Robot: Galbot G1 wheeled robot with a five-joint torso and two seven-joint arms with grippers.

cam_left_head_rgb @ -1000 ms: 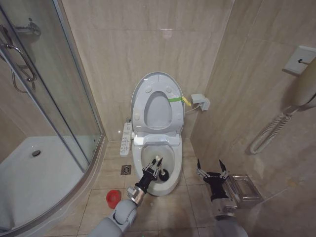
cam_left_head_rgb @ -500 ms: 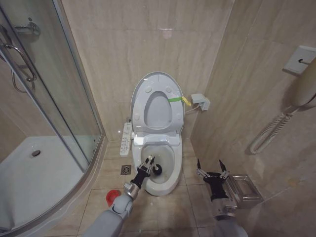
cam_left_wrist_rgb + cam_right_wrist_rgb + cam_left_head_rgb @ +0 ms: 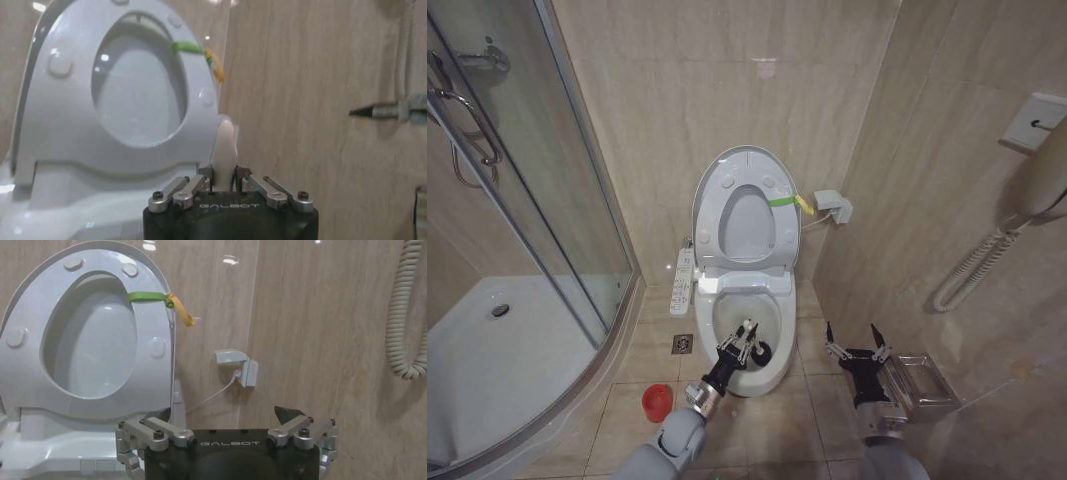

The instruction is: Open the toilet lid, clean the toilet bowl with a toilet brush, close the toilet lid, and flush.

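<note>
Inside toilet bowl [image 3: 749, 345]: left gripper [image 3: 745, 335] clamps toilet brush [image 3: 760, 352]; right gripper [image 3: 855, 343] spread wide.

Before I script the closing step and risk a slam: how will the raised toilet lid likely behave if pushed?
The toilet lid stands upright against the wall, so it will probably swing on its hinge and could drop once past vertical. It looks stiff, not floppy. Its glossy surface may be slippery for fingers.
</note>
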